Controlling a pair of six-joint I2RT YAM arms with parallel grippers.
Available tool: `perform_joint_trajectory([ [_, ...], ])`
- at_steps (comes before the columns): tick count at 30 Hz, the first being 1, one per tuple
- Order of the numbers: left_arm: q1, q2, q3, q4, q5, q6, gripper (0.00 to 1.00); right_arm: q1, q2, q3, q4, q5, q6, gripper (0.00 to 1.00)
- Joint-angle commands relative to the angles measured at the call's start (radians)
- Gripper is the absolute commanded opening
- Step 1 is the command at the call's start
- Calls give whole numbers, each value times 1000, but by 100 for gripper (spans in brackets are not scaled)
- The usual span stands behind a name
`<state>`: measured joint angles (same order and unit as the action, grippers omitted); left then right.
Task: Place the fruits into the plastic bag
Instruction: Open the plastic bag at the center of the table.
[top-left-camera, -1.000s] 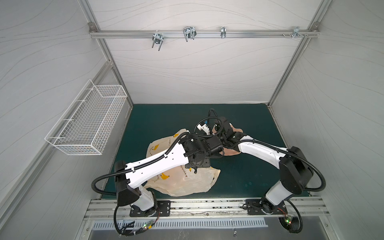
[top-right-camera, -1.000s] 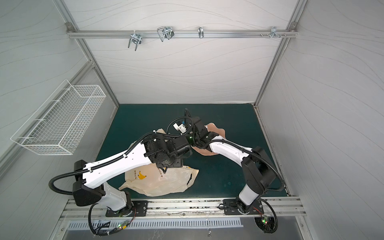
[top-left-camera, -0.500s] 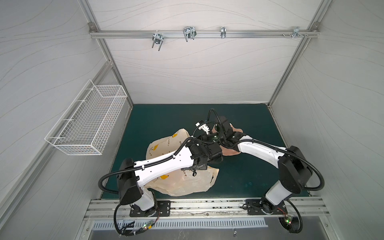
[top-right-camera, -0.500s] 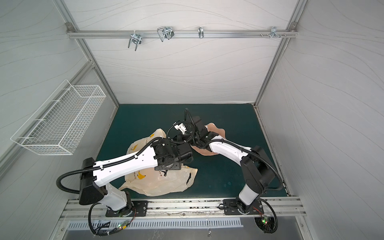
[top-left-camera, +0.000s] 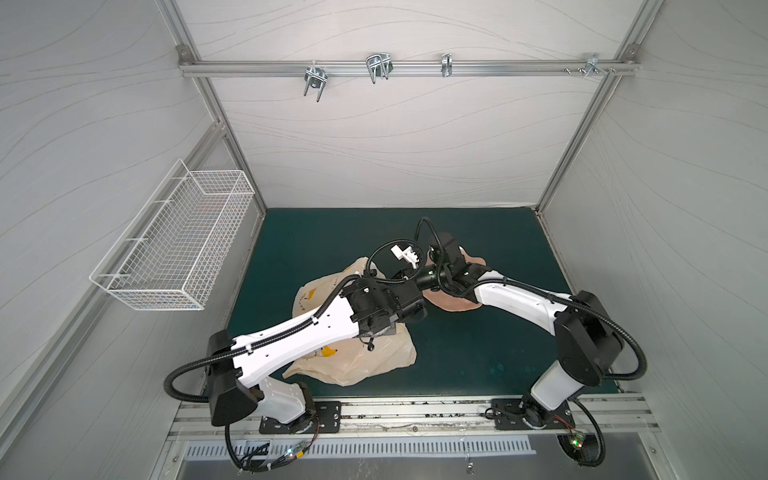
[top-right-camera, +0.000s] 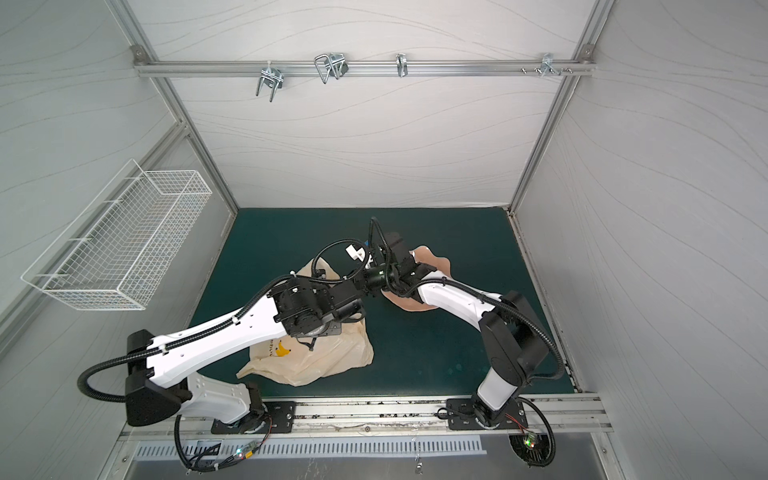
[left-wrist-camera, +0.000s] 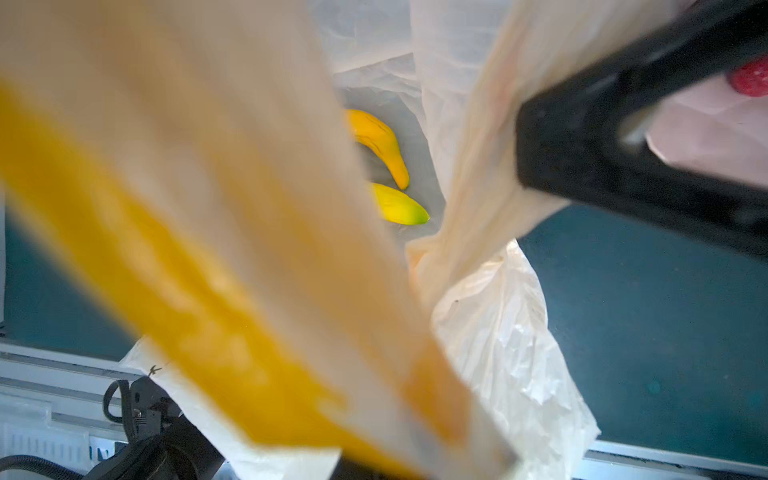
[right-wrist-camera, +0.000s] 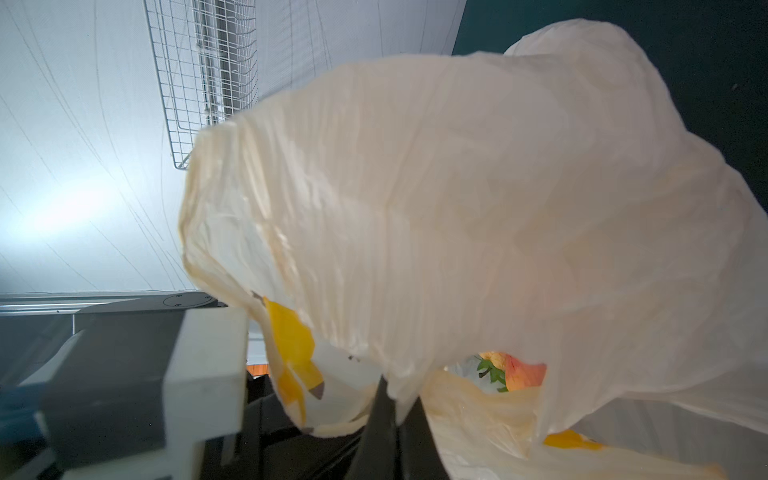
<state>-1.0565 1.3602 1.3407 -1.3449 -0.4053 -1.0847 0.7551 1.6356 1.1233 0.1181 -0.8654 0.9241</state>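
Fruits, banana (left-wrist-camera: 378, 143) and lemon (left-wrist-camera: 399, 205) among them, lie inside the bag (top-left-camera: 374, 359). Right gripper (top-left-camera: 429, 279) pinches its raised rim above them; left gripper (top-left-camera: 410, 283) is pressed closed alongside, grip unclear.

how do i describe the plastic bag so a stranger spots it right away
On the dark green mat, under the white left arm, lies a crinkly cream plastic bag. Printed yellow bananas set it apart from the smooth pink wavy-edged dish beside it.

Both arms reach inward, left tool (top-left-camera: 417, 309) and right tool (right-wrist-camera: 386, 401) clamped shut, close together.
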Motion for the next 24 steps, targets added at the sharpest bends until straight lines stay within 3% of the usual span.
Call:
perform_joint_trajectory([
  [1, 1, -71, -22, -1, 19, 42, 0, -22, 0, 24, -77, 45, -20, 0],
  [7, 2, -186, -78, 49, 90, 147, 0, -73, 9, 72, -167, 86, -79, 0],
  [18, 1, -243, -66, 11, 72, 216, 0, -134, 74, 340, -595, 324, -530, 0],
  [24, 1, -253, -69, 29, 87, 246, 0, -138, 113, 415, -650, 510, -671, 0],
])
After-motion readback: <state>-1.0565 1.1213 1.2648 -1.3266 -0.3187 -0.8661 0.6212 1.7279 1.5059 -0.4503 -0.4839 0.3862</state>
